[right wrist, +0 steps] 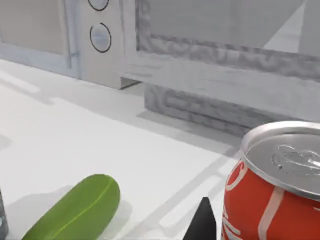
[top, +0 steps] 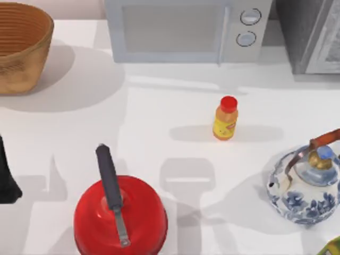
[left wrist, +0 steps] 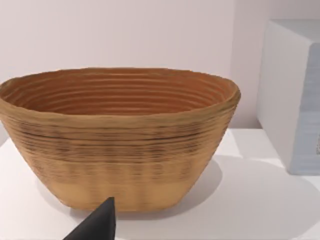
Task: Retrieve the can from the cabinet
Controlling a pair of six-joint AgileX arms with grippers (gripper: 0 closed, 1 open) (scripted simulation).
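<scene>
Left arm (top: 8, 175) sits parked at the table's left edge, well left of the microwave (top: 186, 29). Its wrist camera faces the basket (left wrist: 120, 135), with one dark fingertip (left wrist: 97, 225) poking in. I can't tell whether those fingers are apart or together.

Right of the microwave is the grey cabinet (right wrist: 225, 75). The right wrist view puts the can (right wrist: 272, 185) out on the table in front of it, not inside, with a green cucumber-looking thing (right wrist: 75, 210) lying nearby.

A dark fingertip (right wrist: 202, 225) sits right beside the can's wall. Touching or clamped? I can't tell.

My guess is the step is grabbing or carrying the can. I'd grip mid-body, squeeze gently since thin walls dent, and move level.

The can stands upright, long axis vertical, silver lid up.
</scene>
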